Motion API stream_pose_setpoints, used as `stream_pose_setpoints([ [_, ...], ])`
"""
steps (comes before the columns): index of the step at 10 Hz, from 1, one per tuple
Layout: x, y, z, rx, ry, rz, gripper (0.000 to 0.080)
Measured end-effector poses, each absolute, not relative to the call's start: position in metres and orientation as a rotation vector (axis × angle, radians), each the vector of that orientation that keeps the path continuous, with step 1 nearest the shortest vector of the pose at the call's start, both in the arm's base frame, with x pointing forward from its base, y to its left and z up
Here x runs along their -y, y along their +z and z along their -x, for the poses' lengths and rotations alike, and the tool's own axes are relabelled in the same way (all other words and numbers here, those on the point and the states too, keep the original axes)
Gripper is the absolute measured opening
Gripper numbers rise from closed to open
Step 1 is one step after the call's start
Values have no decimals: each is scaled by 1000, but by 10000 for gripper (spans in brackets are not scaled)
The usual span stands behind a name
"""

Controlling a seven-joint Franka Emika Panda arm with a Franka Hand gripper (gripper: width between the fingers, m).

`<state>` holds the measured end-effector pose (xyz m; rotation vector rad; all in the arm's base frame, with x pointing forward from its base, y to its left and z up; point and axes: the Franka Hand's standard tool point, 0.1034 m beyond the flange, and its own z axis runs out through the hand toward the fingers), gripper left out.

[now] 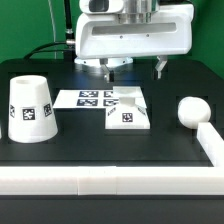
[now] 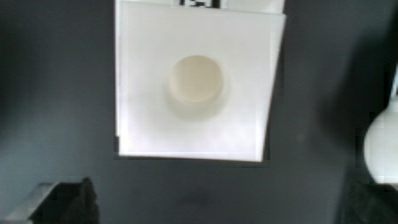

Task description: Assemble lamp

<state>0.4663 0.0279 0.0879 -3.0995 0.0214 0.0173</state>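
- The gripper (image 1: pixel 134 70) hung above the black table (image 1: pixel 90 145), its two fingers spread wide and holding nothing; both fingertips were clear of every part.
- The lamp base (image 1: pixel 128 108), a flat square stepped white block, lay on the table near the middle of the exterior view, below the gripper and nearer the camera. A black-and-white tag (image 1: pixel 127 117) showed on the side facing that camera.
- In the wrist view the lamp base (image 2: pixel 196 85) filled the centre as a pale rectangle, with a shallow oval socket (image 2: pixel 196 80) in its middle. The socket was empty.
- Two dark fingers (image 2: pixel 63 203) showed at the edge of the wrist view, off the base and over bare table.
- The shade (image 1: pixel 30 108), cup-like and tapered, stood with its narrow end up on the exterior view's left, well apart from the base. It carried a square tag on its side.
- The bulb (image 1: pixel 191 110) rested on the table at the exterior view's right, apart from the base and near the white rail (image 1: pixel 212 140). Only its round head could be made out; the neck was not clear. Part of the bulb (image 2: pixel 379 150) also showed as a white curve at the edge of the wrist view.
- The marker board (image 1: pixel 82 97) lay flat just behind and to the exterior view's left of the base; whether the base overlapped its end could not be told.
- A second stretch of the white rail ran along the table edge nearest the exterior camera.
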Motion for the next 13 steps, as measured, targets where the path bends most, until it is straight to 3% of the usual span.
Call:
stream_pose_setpoints([
  [7,-17,50,-444,47,54,3099,700],
  [10,-18,47,-443,52,61,3099,700],
  [11,-19,47,-443,53,59,3099,575],
  [13,-19,47,-443,53,60,3099,532],
])
